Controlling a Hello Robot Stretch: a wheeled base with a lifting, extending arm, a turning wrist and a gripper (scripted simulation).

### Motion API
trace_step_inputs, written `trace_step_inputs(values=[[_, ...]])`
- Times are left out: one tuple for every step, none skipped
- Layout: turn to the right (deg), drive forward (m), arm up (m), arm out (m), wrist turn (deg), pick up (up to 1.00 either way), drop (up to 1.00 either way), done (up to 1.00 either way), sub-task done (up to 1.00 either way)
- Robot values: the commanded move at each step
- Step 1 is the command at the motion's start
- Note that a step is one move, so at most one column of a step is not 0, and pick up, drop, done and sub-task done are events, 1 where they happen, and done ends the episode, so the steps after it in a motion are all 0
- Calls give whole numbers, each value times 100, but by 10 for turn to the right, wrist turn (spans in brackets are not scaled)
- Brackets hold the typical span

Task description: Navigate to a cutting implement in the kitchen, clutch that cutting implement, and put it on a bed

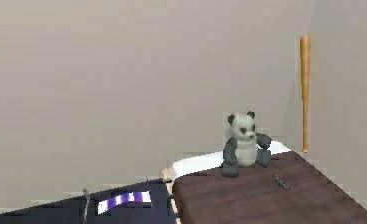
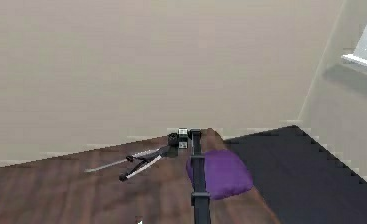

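I have the gripper (image 2: 128, 170) in the arm side view, stretched out low over a brown surface (image 2: 51, 190). A thin pale strip (image 2: 103, 166) lies at the tips of the fingers (image 2: 141, 168) and runs on past them. It is too slight for me to call it a knife with any confidence. Its long axis slants from lower left to upper right in the picture, roughly in line with the fingers. I cannot make out which end is which. With the brown surface right behind it, I cannot tell whether the fingers hold the strip or anything else.

Back from the fingers, past the two white squares (image 2: 181, 138) (their black marks are too small to read), the dark arm (image 2: 198, 190) crosses a purple cushion (image 2: 229, 175). The cushion sits at the surface's edge, on the opposite side of the arm from the fingers. Beyond it is dark floor (image 2: 301, 170), and a window (image 2: 361, 50) sits high on the wall.

In the forward view there is a bed (image 1: 261, 205) with a cover of the same brown. A toy panda (image 1: 245, 143) sits upright at its head against a white pillow (image 1: 196, 163). A small dark thing (image 1: 280, 181) lies on the cover just beside the panda. A wooden bat (image 1: 305, 90) leans in the corner, and a strip with purple and white stripes (image 1: 121, 203) lies on the dark floor beside the bed.
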Motion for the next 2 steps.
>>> trace_step_inputs(values=[[0,0,0,-8,0,0,0,0,0],[0,0,0,0,0,0,0,100,0]])
